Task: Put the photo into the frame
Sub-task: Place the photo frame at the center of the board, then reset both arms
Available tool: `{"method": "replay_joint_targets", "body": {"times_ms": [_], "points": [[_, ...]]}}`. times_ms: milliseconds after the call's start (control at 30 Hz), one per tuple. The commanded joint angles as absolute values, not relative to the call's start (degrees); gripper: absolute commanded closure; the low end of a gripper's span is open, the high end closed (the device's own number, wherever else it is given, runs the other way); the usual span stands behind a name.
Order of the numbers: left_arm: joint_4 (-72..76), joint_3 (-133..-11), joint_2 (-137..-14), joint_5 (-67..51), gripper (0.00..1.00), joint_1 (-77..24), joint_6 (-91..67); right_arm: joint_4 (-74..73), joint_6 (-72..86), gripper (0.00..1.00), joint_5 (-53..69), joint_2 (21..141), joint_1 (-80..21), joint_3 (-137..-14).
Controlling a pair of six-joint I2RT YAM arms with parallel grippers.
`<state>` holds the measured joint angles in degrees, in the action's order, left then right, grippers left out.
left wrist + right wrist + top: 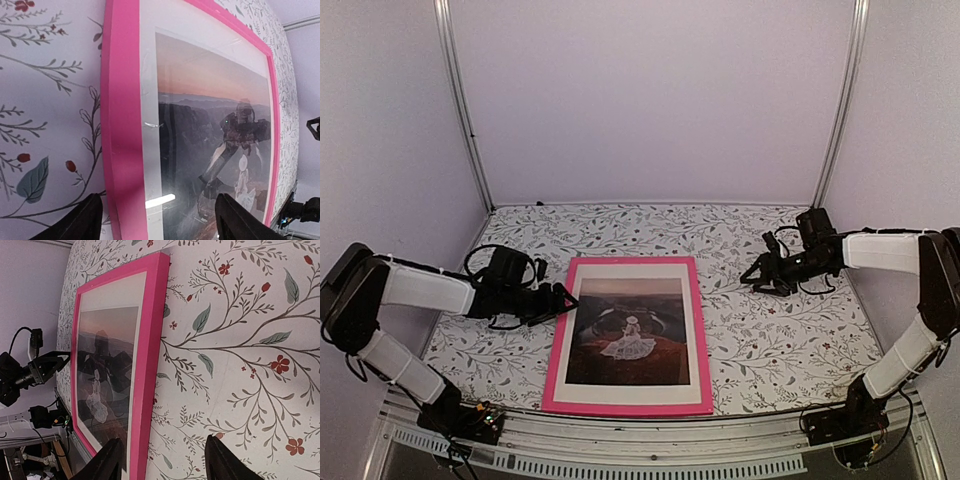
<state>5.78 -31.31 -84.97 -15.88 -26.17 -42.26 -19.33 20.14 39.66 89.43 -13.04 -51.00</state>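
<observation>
A: Nearest the lens, in the left wrist view: two dark fingertips [87,222] of the left gripper [157,205], spread wide, with nothing clasped between them. The pink border of the frame [120,150] is seen just beyond them.

B: Noted. Where is the photo [628,330] found?

A: Inside the frame, which is laid flat on the table [770,340]. The photo is ringed by a white mat [632,271]. Glazing over it is suggested by reflections. The placement is judged done, or nearly so.

B: And the right gripper [752,275]?

A: Jaws parted, nothing held. It is found well apart from the frame's right side.

B: Hazards to be logged?

A: The left gripper's tips are seen at the frame's left edge; contact cannot be confirmed. If that arm is drawn off low or sideways, the border could be caught. The frame could then be slid or tipped, and the photo shifted under the mat. Whether the back is fastened cannot be told.
</observation>
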Motion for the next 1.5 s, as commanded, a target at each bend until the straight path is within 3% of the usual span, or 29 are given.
{"method": "replay_joint_targets", "body": {"times_ms": [0, 200, 367, 700, 1467], "points": [[1.37, -32.97, -78.29, -7.49, 0.20, -26.09, -37.27, -21.94, 18.22, 0.39, 31.62, 88.06, -14.34, -51.59], [-9.89, -38.25, -68.30, 6.22, 0.18, -26.53, -29.42, -25.84, 16.03, 0.30, 19.04, 83.67, -17.06, -54.15], [-17.93, -42.84, -59.83, 15.53, 0.01, -26.35, -25.93, -28.42, 14.61, 0.19, 10.98, 80.44, -20.05, -57.31], [-21.73, -48.30, -47.71, 21.32, 0.00, -25.65, -17.69, -27.73, 11.75, 0.07, 3.21, 75.08, -22.71, -59.89], [-10.63, -38.86, -35.35, 14.33, 0.00, -25.22, -8.23, -23.88, 8.82, 0.01, -3.22, 59.38, -22.68, -53.54]]}}
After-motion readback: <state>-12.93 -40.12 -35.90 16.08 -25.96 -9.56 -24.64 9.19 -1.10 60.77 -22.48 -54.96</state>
